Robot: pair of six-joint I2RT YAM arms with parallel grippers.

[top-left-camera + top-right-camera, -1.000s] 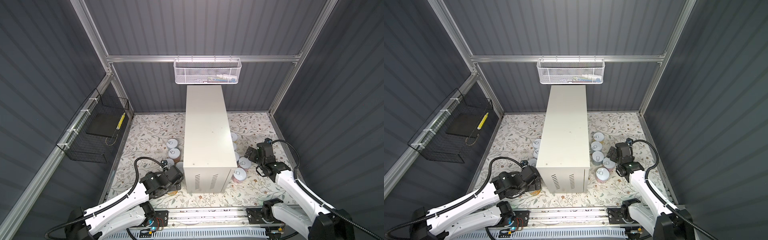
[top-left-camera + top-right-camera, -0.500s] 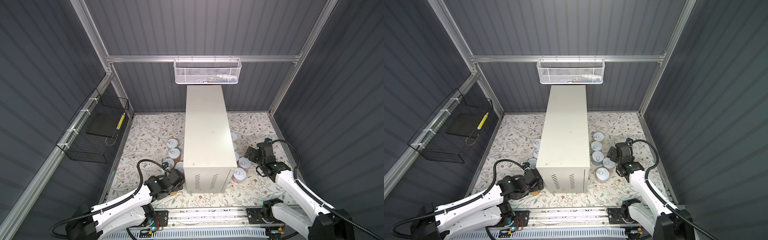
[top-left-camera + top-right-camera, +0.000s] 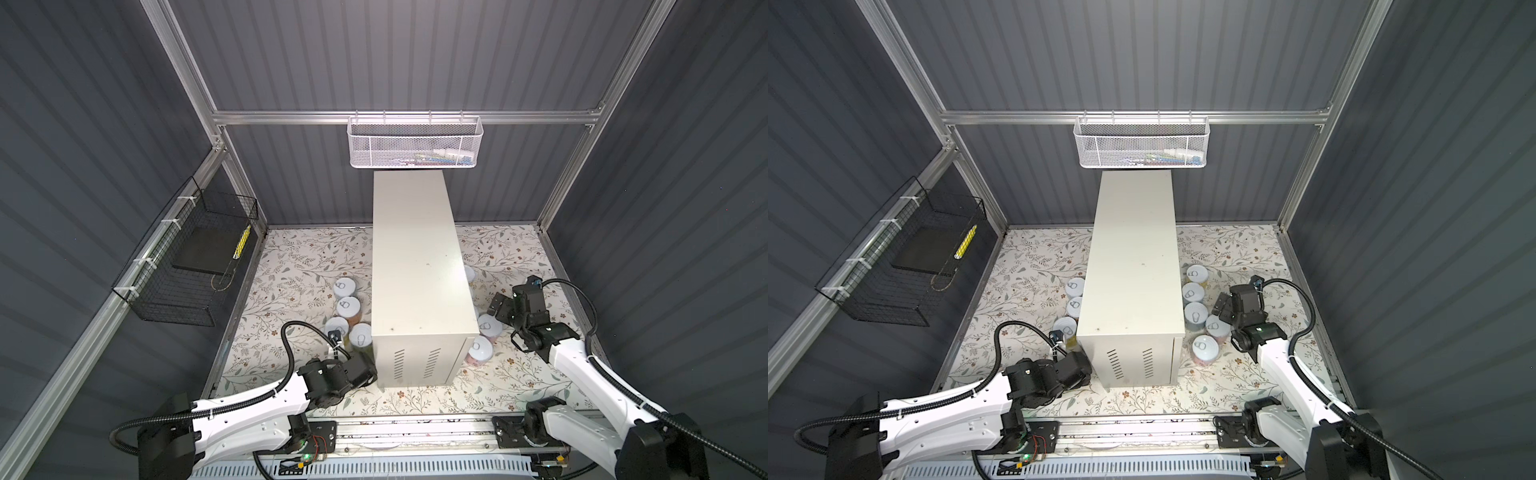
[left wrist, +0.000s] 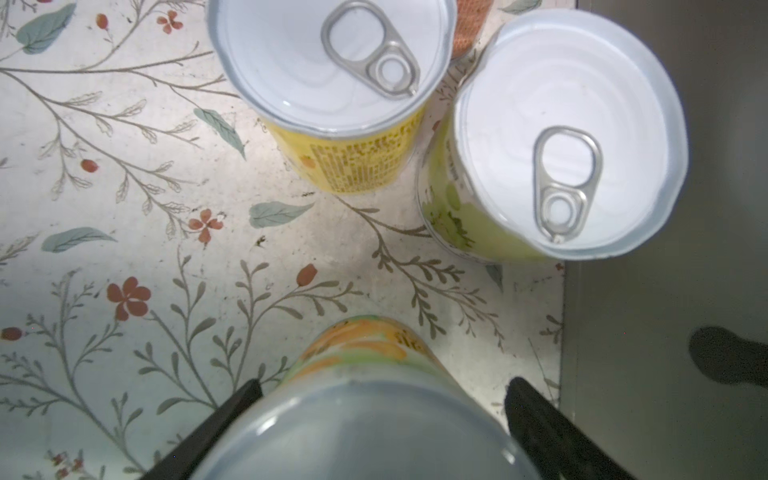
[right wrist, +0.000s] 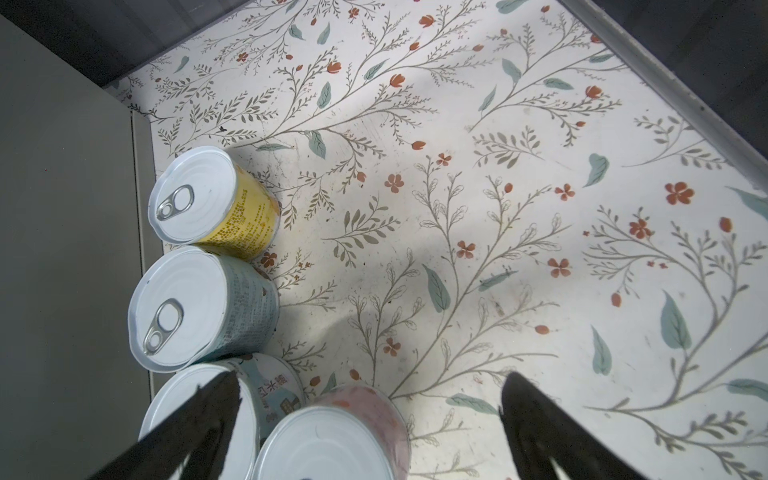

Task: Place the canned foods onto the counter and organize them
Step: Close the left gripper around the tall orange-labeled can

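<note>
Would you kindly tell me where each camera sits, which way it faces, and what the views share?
Both top views: high above the robot, looking down on the counter; both arms show.
Left wrist: on the left arm, facing down; left gripper straddles an orange can.
Right wrist: on the right arm, facing down; right gripper open near a pink can.
Shared: the counter's wall appears in every view.

Bright overhead light; soft shadows beside the counter (image 5: 62, 249); edge distortion; blur on nearest can (image 4: 365, 432)
</note>
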